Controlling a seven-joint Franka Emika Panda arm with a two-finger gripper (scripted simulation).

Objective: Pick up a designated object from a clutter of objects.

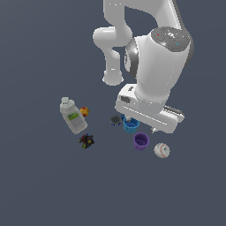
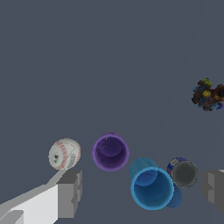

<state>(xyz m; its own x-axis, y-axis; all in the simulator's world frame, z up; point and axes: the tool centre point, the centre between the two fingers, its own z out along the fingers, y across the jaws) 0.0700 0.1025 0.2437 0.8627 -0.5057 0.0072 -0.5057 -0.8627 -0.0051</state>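
Exterior view: baseball (image 1: pixel 161 150) at clutter's edge, beside purple cup (image 1: pixel 141 141).

Glossy white arm (image 1: pixel 154 66), rounded joints, grey cap w/ red+blue dots.

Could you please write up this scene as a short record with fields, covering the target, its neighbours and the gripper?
target: baseball, white with red stitching, on the floor, not held
nearest neighbour: purple cup, upright, apart from the baseball
other cups: blue cup, open side up
beside blue cup: small can
far side: bottle, red-yellow ball, dark lump
gripper: gripper open, empty, above the cups
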